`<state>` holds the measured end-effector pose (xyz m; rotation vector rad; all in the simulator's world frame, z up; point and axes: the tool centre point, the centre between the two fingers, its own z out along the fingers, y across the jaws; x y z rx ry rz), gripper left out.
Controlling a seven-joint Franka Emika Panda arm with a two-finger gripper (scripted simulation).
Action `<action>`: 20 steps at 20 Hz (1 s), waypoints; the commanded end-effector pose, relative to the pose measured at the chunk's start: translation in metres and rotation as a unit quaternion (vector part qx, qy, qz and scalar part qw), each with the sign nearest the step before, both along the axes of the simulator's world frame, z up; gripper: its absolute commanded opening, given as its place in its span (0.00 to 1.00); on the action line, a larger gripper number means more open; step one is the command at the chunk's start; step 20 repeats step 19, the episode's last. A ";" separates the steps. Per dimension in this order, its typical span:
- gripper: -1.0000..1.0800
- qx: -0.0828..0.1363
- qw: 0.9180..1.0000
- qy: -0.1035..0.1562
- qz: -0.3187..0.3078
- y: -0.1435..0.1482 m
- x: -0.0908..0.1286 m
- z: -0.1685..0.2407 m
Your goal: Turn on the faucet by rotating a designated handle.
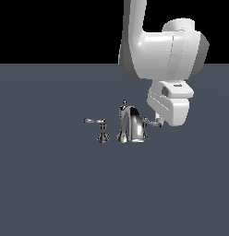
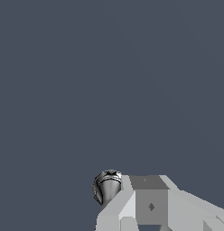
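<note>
The small chrome faucet (image 1: pixel 131 124), with an arched spout and a knob finial, stands on the grey floor in the exterior view. The handle (image 1: pixel 152 123), a slim chrome lever, sticks out on the spout's side toward the exterior view's right. My gripper (image 1: pixel 158 118) hangs from the white arm and its tip is at that lever's outer end, touching or nearly so. In the wrist view the fingers (image 2: pixel 150 203) show as one block with no gap, beside a chrome piece (image 2: pixel 107 185). The gripper holds nothing.
A second chrome lever (image 1: pixel 95 121) on a flared vase-shaped pedestal (image 1: pixel 103 135) stands at the exterior view's left of the spout. The white arm body (image 1: pixel 158 46) hangs above and to the right of the faucet. Flat grey floor (image 1: pixel 51 184) surrounds it.
</note>
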<state>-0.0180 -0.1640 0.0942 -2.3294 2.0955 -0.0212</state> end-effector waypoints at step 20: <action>0.00 0.001 1.000 0.008 -0.004 0.044 -0.047 0.000</action>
